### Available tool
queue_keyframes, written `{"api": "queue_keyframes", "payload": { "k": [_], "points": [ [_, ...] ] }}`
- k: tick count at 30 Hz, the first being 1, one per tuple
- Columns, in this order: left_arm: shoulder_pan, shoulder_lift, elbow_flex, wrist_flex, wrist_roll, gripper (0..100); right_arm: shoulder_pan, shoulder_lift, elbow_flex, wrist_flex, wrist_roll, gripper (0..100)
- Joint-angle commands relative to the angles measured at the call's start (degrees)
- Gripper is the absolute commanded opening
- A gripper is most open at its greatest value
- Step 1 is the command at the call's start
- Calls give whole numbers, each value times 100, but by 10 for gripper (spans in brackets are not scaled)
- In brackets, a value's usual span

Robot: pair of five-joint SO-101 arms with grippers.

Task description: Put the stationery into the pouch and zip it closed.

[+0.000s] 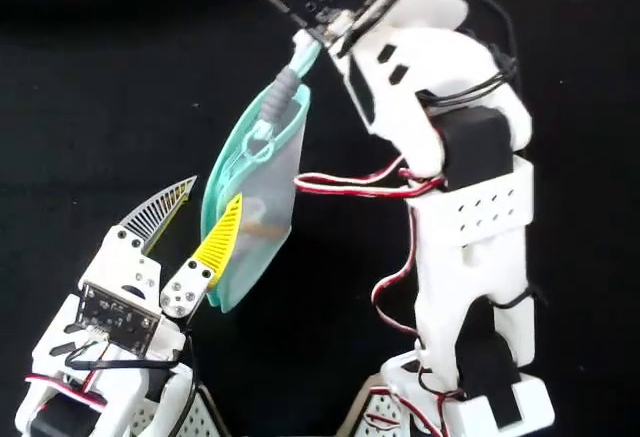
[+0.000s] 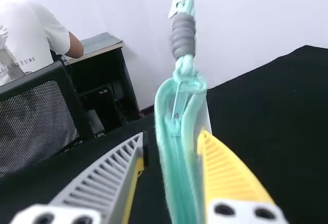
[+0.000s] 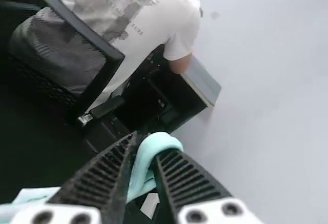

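A mint, half-clear pouch (image 1: 255, 197) hangs in the air above the black table. My right gripper (image 1: 310, 42) is shut on its mint strap (image 3: 148, 157), just above a grey wrap (image 2: 183, 37) on the strap. The pouch's zipper edge (image 2: 177, 147) faces my left gripper (image 1: 213, 192), which is open. Its grey finger (image 1: 160, 207) is apart from the pouch on one side, and its yellow finger (image 1: 222, 237) lies against the other side. A ring pull (image 1: 262, 147) dangles near the top of the zipper. A faint orange shape (image 1: 262, 227) shows through the pouch wall.
The table is covered in black cloth (image 1: 100, 107). The right arm's white body and red-white cables (image 1: 470, 217) stand just right of the pouch. Beyond the table are a mesh chair (image 2: 36, 121) and a dark desk (image 2: 102, 75).
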State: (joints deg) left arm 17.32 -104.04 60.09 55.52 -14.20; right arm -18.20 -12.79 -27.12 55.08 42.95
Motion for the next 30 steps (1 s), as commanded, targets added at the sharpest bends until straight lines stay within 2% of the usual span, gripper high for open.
{"api": "queue_keyframes", "payload": {
  "k": [1,18,20,23,25,30],
  "points": [
    [-75,0,198,-431,0,180,-167,-215,-101,53,0,12],
    [-75,-9,646,-369,0,179,-132,-400,-92,62,0,12],
    [-75,-9,593,-360,9,141,-132,-400,-66,62,0,12],
    [-75,-9,409,-360,9,20,-132,-374,-48,53,0,12],
    [-75,-9,312,-352,9,48,-132,-365,-40,53,0,12],
    [-75,-9,224,-308,9,30,-132,-365,-40,53,0,12]
  ]
}}
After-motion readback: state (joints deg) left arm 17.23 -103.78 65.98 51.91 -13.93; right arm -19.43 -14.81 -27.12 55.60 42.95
